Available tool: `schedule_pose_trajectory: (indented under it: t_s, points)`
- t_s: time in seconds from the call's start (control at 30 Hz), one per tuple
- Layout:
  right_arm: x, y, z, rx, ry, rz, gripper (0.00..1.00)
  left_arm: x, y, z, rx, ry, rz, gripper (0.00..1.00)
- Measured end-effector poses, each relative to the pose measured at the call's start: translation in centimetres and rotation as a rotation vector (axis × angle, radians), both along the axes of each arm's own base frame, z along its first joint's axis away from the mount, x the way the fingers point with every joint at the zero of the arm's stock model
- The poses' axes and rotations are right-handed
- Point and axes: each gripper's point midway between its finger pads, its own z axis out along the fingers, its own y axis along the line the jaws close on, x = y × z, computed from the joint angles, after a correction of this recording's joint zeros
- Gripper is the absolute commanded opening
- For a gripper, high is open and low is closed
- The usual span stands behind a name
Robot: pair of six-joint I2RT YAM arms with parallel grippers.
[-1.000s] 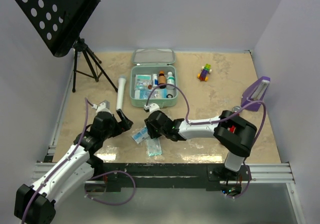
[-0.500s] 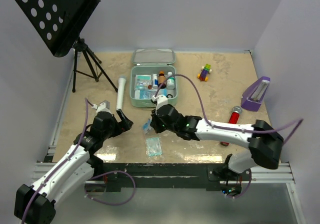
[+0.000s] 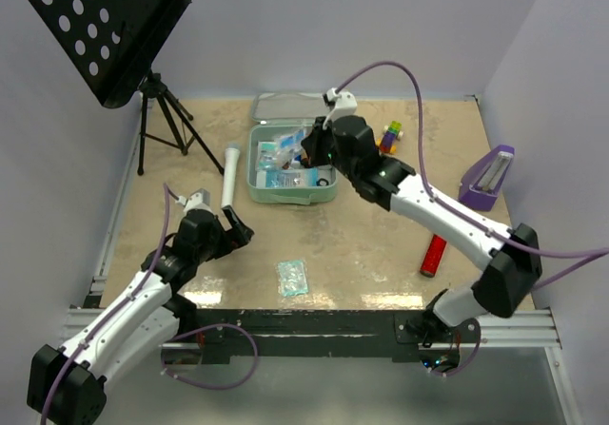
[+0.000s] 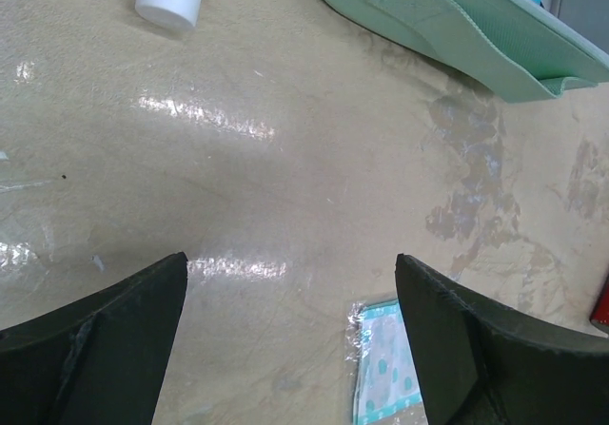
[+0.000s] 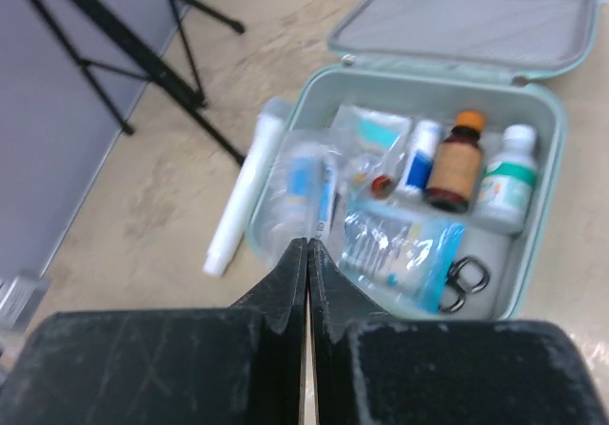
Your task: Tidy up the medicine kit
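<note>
White arms (image 3: 447, 221), black joints (image 3: 354, 144), trailing purple cables (image 3: 381, 64).

The medicine kit (image 3: 285, 198) is sitting open toward the back of the counter (image 3: 362, 244), its lid lying flat behind it. Inside, bottles (image 5: 455, 164) are standing side by side at the back right (three, as far as I can tell), with scissors (image 5: 466, 276) in front of them. The right fingers (image 5: 285, 282) are hanging over the kit, pinching a pouch (image 5: 303, 183). A tube (image 3: 229, 173) is lying just left of the kit, and a toy (image 3: 388, 137) is sitting to its right. A sachet (image 3: 292, 277) is lying near the front edge, right of the left fingers (image 4: 114, 330).
</note>
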Motion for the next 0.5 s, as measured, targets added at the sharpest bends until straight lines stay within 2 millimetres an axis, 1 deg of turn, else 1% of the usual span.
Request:
schedule_pose_trajectory:
  t_s: [0.03, 0.1, 0.17, 0.23, 0.33, 0.4, 0.47, 0.5]
  points:
    - [1.2, -0.2, -0.1, -0.006, 0.000, -0.018, 0.00, 0.0, 0.0, -0.1, 0.003, 0.004, 0.001, 0.95]
    - [4.0, 0.1, -0.6, -0.018, -0.001, -0.035, 0.00, 0.1, 0.1, -0.4, 0.010, 0.013, 0.003, 0.95]
    - [5.9, 1.2, -1.9, -0.037, 0.008, -0.031, 0.00, 0.1, 0.1, -0.5, 0.017, 0.019, 0.006, 0.95]
    - [6.9, 2.1, -3.9, -0.063, 0.034, -0.015, 0.00, 0.2, 0.2, -0.6, 0.024, 0.020, 0.008, 0.95]
    - [7.5, 3.4, -8.1, -0.108, 0.095, 0.023, 0.00, 0.3, 0.3, -0.5, 0.028, 0.015, 0.015, 0.95]
    - [7.6, 4.0, -10.3, -0.127, 0.131, 0.044, 0.00, 0.3, 0.4, -0.5, 0.031, 0.014, 0.019, 0.95]
    - [7.4, 4.6, -11.9, -0.131, 0.161, 0.074, 0.00, 0.4, 0.5, -0.5, 0.033, 0.012, 0.021, 0.95]
    - [7.3, 4.8, -12.3, -0.129, 0.167, 0.082, 0.00, 0.4, 0.5, -0.5, 0.034, 0.012, 0.022, 0.95]
